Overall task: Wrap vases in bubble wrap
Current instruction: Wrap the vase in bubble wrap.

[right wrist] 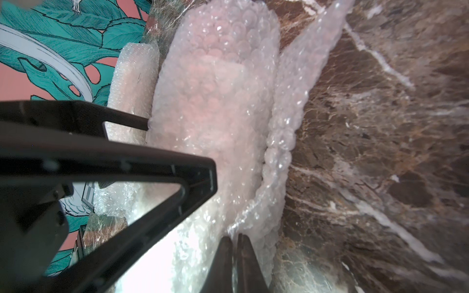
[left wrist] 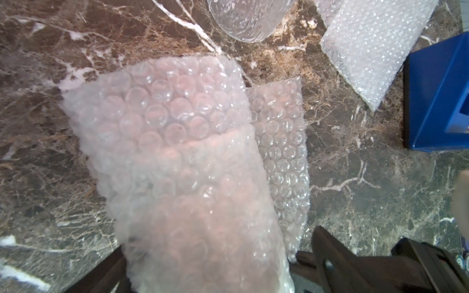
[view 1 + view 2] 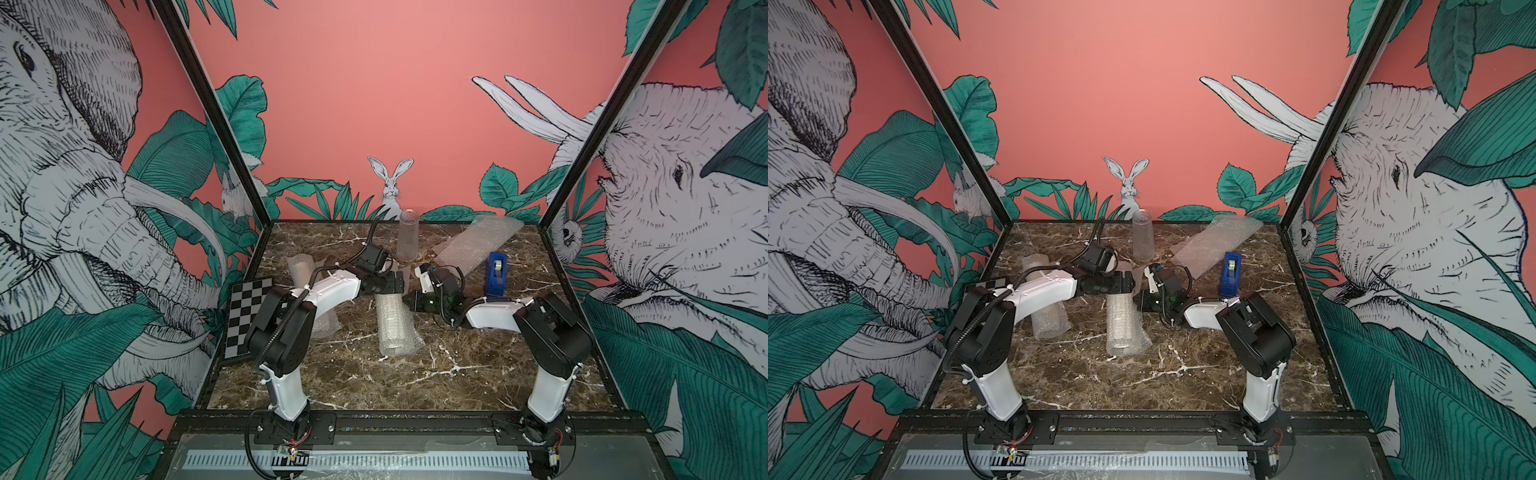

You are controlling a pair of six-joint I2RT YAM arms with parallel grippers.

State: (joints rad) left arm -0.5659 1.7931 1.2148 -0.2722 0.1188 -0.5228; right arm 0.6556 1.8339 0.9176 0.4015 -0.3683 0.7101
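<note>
Marble-look brown table [image 3: 457,365] held two rolled bundles, one bare vase, one flat sheet, one tape dispenser and one checkerboard. Middle bundle [image 3: 392,328] lay lengthwise at the table centre; its contents could not be made out through the bubble wrap. Second bundle [image 3: 303,270] lay to its left, partly under the left arm, near the black-and-white checkerboard [image 3: 245,316]. One clear glass vase [image 3: 406,237] stood upright and unwrapped at the back centre. One flat bubble wrap sheet [image 3: 478,243] lay at the back right, just behind the blue tape dispenser [image 3: 496,274]; any print on the dispenser was too small to read. Left gripper [image 3: 397,284] was spread wide over the far end of the middle bundle, one jaw on each side of it in the left wrist view. Right gripper [image 1: 234,243] had its tips pressed together, pinching the loose flap [image 1: 286,126] of that bundle's wrap, beside the left gripper.
</note>
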